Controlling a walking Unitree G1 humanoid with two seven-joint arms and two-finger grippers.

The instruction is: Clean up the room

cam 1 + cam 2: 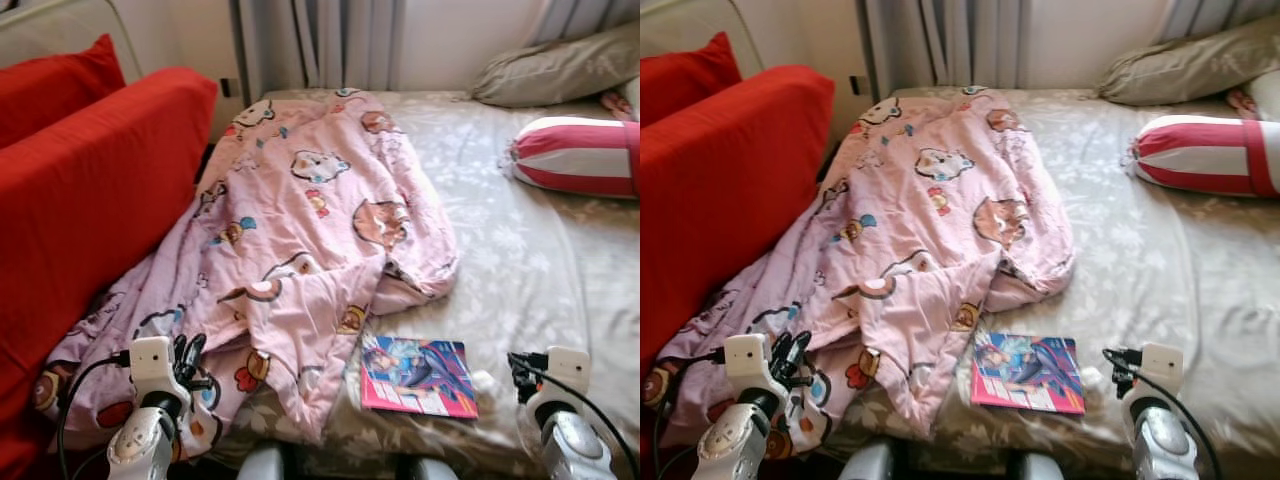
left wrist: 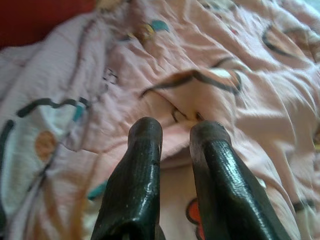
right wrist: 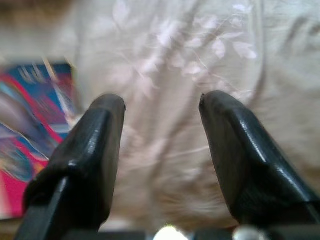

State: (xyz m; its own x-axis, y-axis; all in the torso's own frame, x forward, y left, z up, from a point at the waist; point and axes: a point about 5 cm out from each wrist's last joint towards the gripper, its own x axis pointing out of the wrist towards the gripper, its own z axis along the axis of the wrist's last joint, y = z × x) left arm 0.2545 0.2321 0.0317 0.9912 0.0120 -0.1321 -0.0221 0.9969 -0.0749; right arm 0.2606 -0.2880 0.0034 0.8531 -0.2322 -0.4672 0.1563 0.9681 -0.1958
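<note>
A pink cartoon-print blanket (image 1: pixel 300 230) lies crumpled along the left side of the bed (image 1: pixel 510 270), and its lower corner spills toward the near edge. A colourful book (image 1: pixel 418 376) lies flat on the sheet just right of that corner. My left gripper (image 1: pixel 185 360) hovers over the blanket's near end. In the left wrist view its fingers (image 2: pixel 145 165) stand a narrow gap apart with nothing between them. My right gripper (image 1: pixel 520 370) is open above the bare sheet, a little right of the book (image 3: pixel 30 140).
A red cushioned sofa back (image 1: pixel 90 200) runs along the bed's left side. A red-and-white striped bolster (image 1: pixel 575 155) and a grey pillow (image 1: pixel 560 70) lie at the far right. Curtains (image 1: pixel 320 40) hang behind the bed.
</note>
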